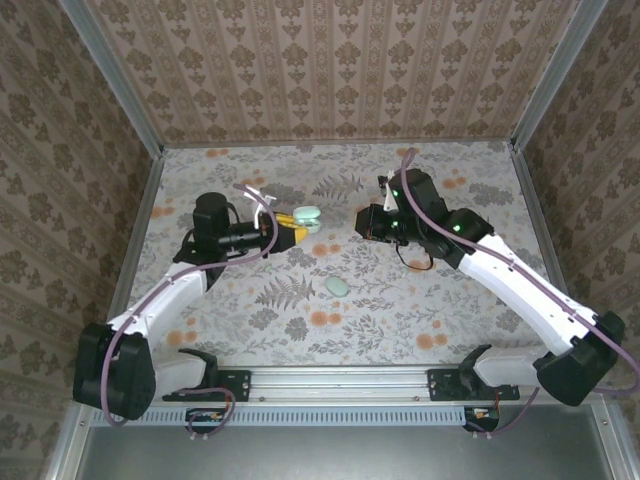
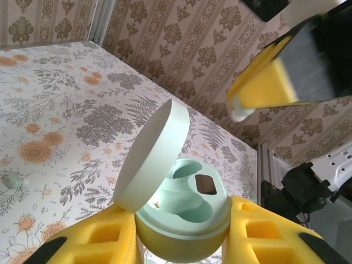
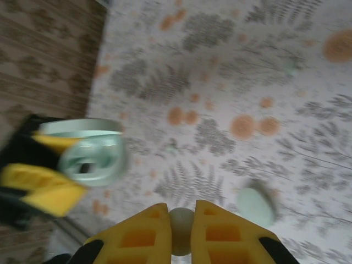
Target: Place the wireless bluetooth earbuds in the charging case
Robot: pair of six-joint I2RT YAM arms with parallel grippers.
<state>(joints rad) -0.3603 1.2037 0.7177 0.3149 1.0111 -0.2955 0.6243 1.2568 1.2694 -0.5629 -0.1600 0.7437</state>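
Earbud [image 3: 181,235] is pinched in the closed right gripper [image 3: 181,213]. Farther off, the left gripper [image 2: 181,234] clamps the open charging case [image 2: 184,206], well apart from it. Line the earbud over a free socket [image 2: 204,185] slowly, then let go.

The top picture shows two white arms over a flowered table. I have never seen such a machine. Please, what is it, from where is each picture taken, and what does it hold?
These are two white robot arms bolted at the near edge of a flowered table. The top picture comes from a fixed camera above and behind them. The other two come from a camera on each wrist, looking along its yellow-padded tool. The left tool is shut on a round mint-green plastic charging case with its lid open. The right tool is shut on a small pale rounded earbud. A mint-green oval piece lies on the table between the arms; I cannot tell what it is.
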